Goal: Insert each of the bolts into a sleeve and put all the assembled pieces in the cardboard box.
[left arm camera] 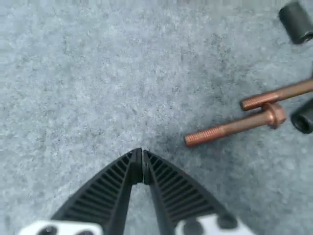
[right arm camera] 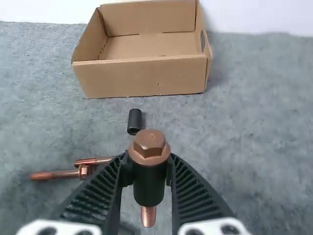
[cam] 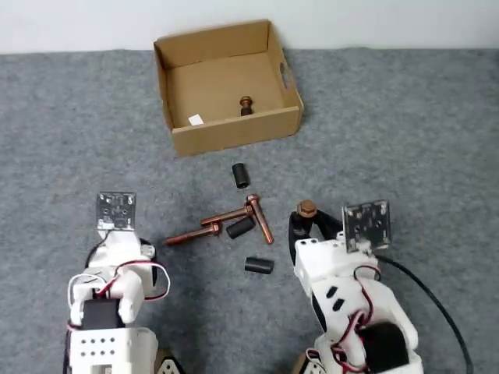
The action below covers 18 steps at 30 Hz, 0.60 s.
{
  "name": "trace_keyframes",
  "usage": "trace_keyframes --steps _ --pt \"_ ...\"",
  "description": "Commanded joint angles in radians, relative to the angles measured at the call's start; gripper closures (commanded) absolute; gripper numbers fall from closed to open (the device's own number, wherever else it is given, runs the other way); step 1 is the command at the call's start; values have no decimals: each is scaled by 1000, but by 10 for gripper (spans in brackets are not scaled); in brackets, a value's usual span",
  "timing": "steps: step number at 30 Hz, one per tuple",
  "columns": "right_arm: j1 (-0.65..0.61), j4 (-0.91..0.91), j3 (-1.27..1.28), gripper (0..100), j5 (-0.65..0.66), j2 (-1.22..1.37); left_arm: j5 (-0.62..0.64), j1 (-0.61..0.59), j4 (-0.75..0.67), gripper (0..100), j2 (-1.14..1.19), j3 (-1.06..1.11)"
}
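- Right gripper (right arm camera: pixel 147 169): closed on a sleeved bolt (right arm camera: pixel 148 188), lower right of centre in the high view. Held upright with the hex head up and the thread tip showing below, probably for carrying to the box.
- Left gripper (left arm camera: pixel 142 164): fingers pressed together, nothing held. Lower left, apart from the parts.
- Cardboard box (cam: pixel 234 134): upper centre, open top, one assembled piece (cam: pixel 246 105) inside.
- Centre carpet: three loose bolts (cam: pixel 189 234) and three loose sleeves (cam: pixel 241 175), clustered between the arms, not yet paired.
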Motion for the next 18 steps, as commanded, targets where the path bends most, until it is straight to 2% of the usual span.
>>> trace_keyframes --steps 1,6,11,18 --pt "4 -7 -213 991 -78 225 -12 -6 -81 996 -8 19" --pt "4 -59 -512 991 -130 596 -11 -6 -160 996 -8 97" --pt "7 -249 -740 991 -121 918 -6 -38 -178 996 -8 107" --pt "10 -503 -967 991 -84 1325 89 -43 -180 995 -8 107"
